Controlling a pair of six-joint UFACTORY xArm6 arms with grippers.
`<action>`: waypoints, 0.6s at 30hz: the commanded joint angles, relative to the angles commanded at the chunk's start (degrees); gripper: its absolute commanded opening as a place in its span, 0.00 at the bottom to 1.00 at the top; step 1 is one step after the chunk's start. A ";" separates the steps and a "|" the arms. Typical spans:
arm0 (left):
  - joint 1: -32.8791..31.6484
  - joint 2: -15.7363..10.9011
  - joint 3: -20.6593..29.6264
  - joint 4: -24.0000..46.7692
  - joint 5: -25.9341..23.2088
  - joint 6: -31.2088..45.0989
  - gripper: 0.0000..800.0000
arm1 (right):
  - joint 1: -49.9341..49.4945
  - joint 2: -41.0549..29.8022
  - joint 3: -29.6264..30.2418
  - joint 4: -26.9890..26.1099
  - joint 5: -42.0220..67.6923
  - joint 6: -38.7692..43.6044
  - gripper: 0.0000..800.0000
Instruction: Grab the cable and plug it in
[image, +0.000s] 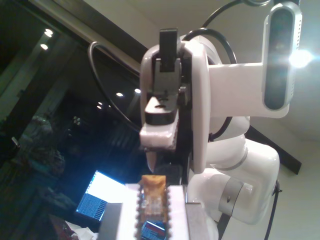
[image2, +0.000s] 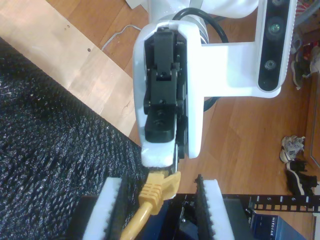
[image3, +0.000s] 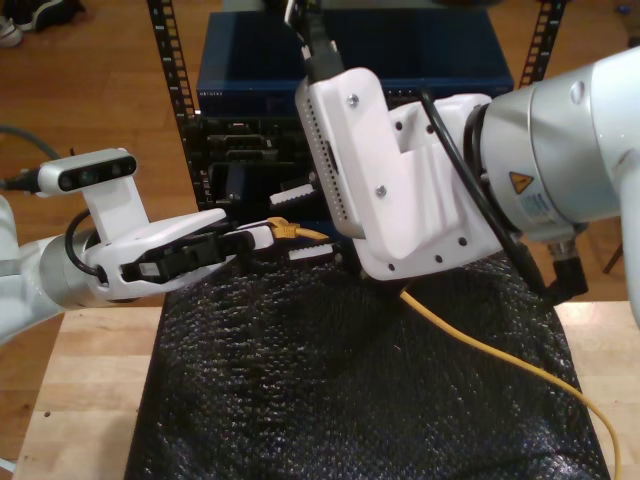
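Observation:
The yellow-orange cable (image3: 500, 352) runs from the exterior view's lower right across the black mat and under the big white arm. Its plug end (image3: 286, 228) sits at the tips of my first gripper (image3: 255, 238), which reaches in from the exterior view's left. In the first wrist view my first gripper (image: 152, 210) is shut on the orange boot (image: 152, 192). My second gripper (image3: 305, 222) faces it, open, with its white pads either side of the plug. In the second wrist view the cable (image2: 145, 200) passes between those spread pads of my second gripper (image2: 157, 210).
A dark equipment rack (image3: 175, 90) holding a blue switch (image3: 350, 60) stands right behind the grippers. A black foam mat (image3: 340, 390) covers the wooden table (image3: 80, 410). A lit laptop (image: 100, 197) sits beyond. Shoes (image2: 295, 155) lie on the wooden floor.

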 joint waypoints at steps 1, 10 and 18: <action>0.00 0.09 0.00 0.00 0.09 0.00 0.04 | 0.00 0.09 0.00 0.00 0.00 0.00 0.43; 0.00 0.26 -0.09 0.00 0.18 0.00 0.04 | 0.26 0.00 0.09 0.00 0.00 0.09 0.40; 0.00 0.26 -0.09 0.00 0.26 -0.09 0.04 | 0.44 0.09 0.53 0.09 -1.05 0.09 0.33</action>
